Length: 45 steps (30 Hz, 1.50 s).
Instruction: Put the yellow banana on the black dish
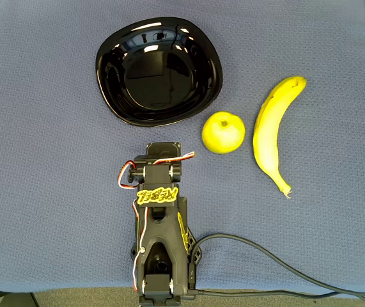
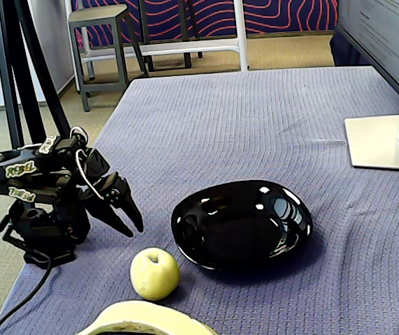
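Counts: one banana (image 1: 270, 131), one dish (image 1: 160, 70), one small round yellow-green fruit (image 1: 223, 132), one arm (image 1: 161, 230). All sit on a counter (image 1: 41, 128) covered with blue-grey textured cloth. In the overhead view the banana lies flat at right, well apart from the dish, stem end pointing down-right, curve bulging left; the round fruit sits just left of it, between banana and the dish's lower right rim, touching neither. Dish is at top centre, glossy, nothing in it. The arm is folded at bottom centre, black with yellow lettering and red/white wires, a black cable (image 1: 284, 268) trailing right. In the fixed view the pincer (image 2: 122, 209) points down and right just above the cloth, left of the dish, jaws close together with nothing between them — looks clenched on nothing. Fruit (image 2: 154, 273) sits near the camera in front of the dish (image 2: 241, 223); banana (image 2: 147, 319) is partly cut off at the bottom edge. A monitor stand (image 2: 384, 143) at far right, a stool (image 2: 101, 42) beyond the counter.
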Available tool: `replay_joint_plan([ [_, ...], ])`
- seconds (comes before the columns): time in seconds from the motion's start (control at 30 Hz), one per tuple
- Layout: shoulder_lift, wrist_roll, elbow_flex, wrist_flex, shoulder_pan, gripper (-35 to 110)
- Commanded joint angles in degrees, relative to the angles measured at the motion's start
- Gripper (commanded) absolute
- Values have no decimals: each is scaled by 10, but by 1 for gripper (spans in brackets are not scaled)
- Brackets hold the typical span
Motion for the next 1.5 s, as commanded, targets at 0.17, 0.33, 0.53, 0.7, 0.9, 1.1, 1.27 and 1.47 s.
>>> replay_joint_plan([
  [0.17, -18, 21, -13, -34, 8, 0],
  [0.33, -19, 18, -13, -35, 10, 0],
  [0.53, -29, 16, -22, -40, 13, 0],
  [0.7, -64, 33, -76, -33, 11, 1],
  [0.9, -229, 83, -229, 21, 27, 0],
  [1.1, -315, 118, -326, 44, 77, 8],
  [1.27, -381, 33, -410, 42, 73, 13],
  [1.47, -469, -88, -538, 35, 85, 11],
])
